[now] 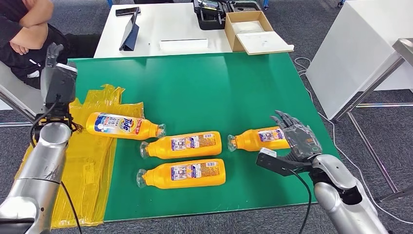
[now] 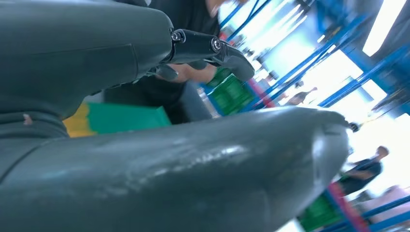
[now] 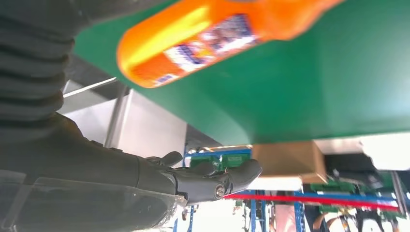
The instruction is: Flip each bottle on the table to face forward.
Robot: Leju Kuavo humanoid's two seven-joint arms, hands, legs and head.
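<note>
Several orange bottles lie on their sides on the green table. One with a blue Tide label lies at the left, partly on a yellow plastic sheet. Two more lie in the middle, one above the other, both showing fine-print labels. A further bottle lies at the right, its base beside my right hand, which hovers open with fingers spread and holds nothing. That bottle appears close to the hand in the right wrist view. My left hand is raised at the table's left edge, open.
A yellow plastic sheet covers the table's left side. Behind stands a white table with a cardboard box and a tablet. A person sits at the far left. Another white table stands on the right.
</note>
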